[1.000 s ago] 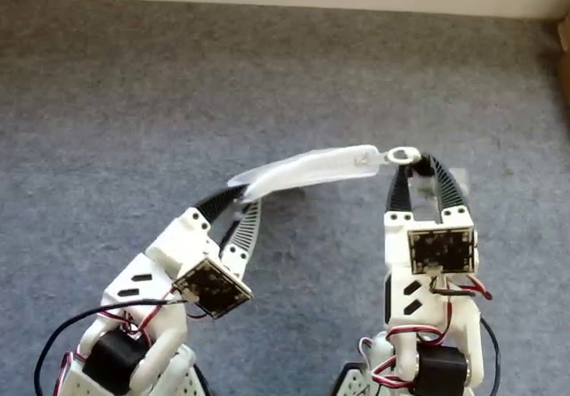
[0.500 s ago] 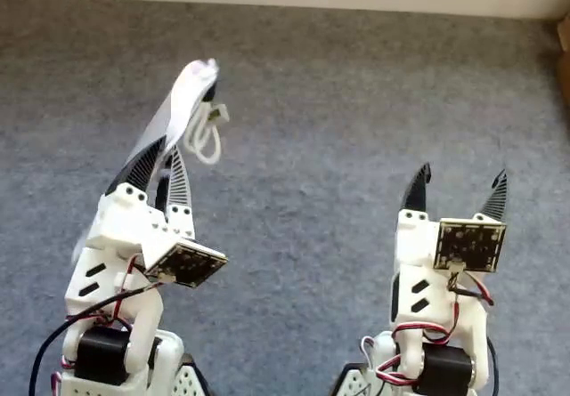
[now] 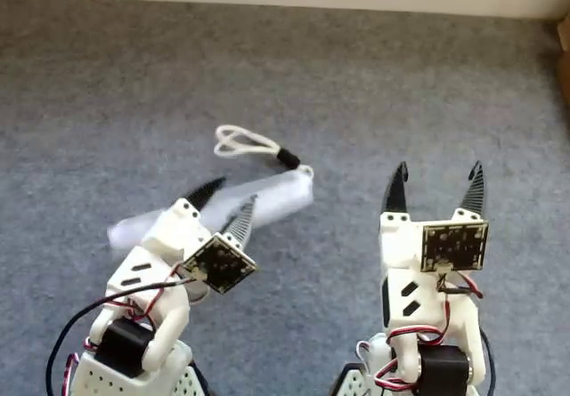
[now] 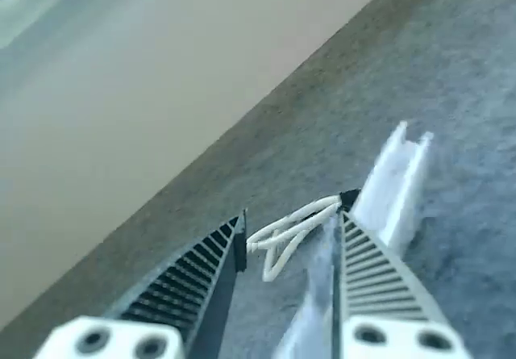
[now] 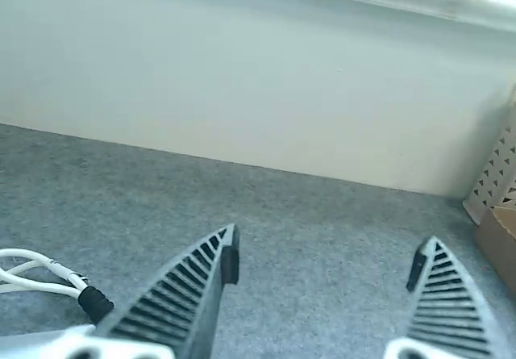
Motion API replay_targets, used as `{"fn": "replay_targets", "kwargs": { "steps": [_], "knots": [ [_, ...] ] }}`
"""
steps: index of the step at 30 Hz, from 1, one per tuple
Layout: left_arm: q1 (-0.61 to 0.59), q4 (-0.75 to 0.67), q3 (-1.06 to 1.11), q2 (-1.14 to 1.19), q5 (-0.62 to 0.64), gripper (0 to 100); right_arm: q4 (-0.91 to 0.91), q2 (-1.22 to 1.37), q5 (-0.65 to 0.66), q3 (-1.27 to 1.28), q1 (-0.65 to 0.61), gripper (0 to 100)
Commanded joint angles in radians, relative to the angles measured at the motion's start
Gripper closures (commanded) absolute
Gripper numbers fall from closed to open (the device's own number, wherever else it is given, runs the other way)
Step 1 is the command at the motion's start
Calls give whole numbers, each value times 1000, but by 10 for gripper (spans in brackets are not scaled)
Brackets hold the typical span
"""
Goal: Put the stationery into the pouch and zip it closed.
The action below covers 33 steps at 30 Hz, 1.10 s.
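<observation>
The white pouch (image 3: 283, 191) stretches across the grey surface (image 3: 401, 76) beneath the left pincer (image 3: 235, 191), jaws apart; its cord loop (image 3: 242, 141) lies just beyond. The right pincer (image 3: 438, 166) gapes wide

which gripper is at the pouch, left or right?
The left gripper: its open fingers sit over the white pouch lying on the carpet. The right gripper, also open, stands off to the side, clear of it.

White pouch (image 3: 278, 197) on grey carpet (image 3: 401, 84) — white cord loop (image 3: 242, 143) at its end
</observation>
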Motion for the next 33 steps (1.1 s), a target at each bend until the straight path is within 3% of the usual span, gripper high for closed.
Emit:
{"fn": "replay_targets", "kwargs": {
  "steps": [1, 7, 9, 12, 15, 28, 33],
  "knots": [
    [107, 78, -151, -10, 149, 822, 4, -5, -2, -12, -13, 683],
    [142, 135, -248, -10, 222, 829, 4, -5, -2, -12, -13, 685],
    [142, 138, -246, -10, 218, 877, 7, -5, 0, -12, -13, 705],
    [142, 147, -243, -10, 216, 983, 7, -5, 64, -12, -13, 842],
    [122, 193, -246, -10, 216, 987, 8, -5, 135, -8, -13, 989],
    [-107, 295, -166, -10, 221, 993, 185, -5, 157, 165, -30, 984],
    [-177, 288, -31, -10, 221, 993, 209, -5, 44, 271, -67, 986]
  ]
}}
